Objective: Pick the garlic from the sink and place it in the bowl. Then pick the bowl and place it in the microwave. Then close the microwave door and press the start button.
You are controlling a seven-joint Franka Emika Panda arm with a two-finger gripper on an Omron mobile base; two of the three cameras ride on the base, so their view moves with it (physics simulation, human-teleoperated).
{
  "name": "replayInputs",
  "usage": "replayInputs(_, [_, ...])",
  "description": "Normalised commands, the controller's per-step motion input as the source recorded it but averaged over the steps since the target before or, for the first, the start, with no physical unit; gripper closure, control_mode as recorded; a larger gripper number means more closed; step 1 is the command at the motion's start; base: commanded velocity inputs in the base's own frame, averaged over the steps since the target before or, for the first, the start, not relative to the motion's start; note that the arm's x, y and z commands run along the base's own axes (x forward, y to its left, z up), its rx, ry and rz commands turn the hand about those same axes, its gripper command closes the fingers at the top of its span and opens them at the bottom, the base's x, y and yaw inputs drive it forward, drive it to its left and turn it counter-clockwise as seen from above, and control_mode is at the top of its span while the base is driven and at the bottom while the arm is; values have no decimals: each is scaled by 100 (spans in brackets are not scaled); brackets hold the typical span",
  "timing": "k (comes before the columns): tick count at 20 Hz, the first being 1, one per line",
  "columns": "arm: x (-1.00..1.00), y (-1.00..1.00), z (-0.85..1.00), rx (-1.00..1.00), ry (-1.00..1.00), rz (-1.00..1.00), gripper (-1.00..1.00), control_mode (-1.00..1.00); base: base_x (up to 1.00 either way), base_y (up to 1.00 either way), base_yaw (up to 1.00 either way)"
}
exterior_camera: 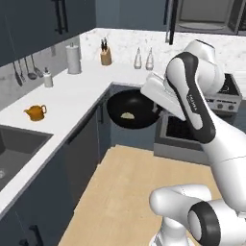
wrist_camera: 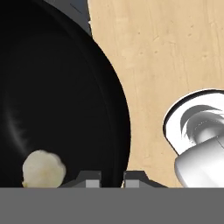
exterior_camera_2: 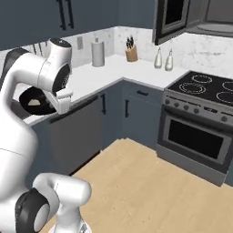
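holding bowl [exterior_camera: 130,111] with garlic [exterior_camera: 128,115] inside

Home kitchen. L-shaped white counter [exterior_camera: 72,96] over dark blue cabinets [exterior_camera_2: 77,132], stove [exterior_camera_2: 200,113] with oven below, sink [exterior_camera: 14,149] at the counter's left end, knife block [exterior_camera: 105,56] and paper towel roll [exterior_camera: 73,58] at the back corner, marble backsplash [exterior_camera: 125,45], wood floor [exterior_camera_2: 150,186].

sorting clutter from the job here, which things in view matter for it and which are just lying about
Job: bowl shut in the gripper over the floor; garlic inside it; sink; microwave, door open.

Lying about: orange teapot, paper towel roll, knife block, two bottles, stove.
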Motion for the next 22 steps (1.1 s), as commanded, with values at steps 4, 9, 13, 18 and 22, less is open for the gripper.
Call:
replayInputs(4, [0,0,0,0,0,0,100,100,0,-59,-73])
replayInputs(9, [0,0,0,0,0,0,100,100,20,-28,-75])
replayInputs(13, [0,0,0,0,0,0,100,100,81,5,-57])
replayInputs(18, [0,0,0,0,0,0,100,100,100,18,-6])
replayInputs(22, [0,0,0,0,0,0,100,100,100,11,0])
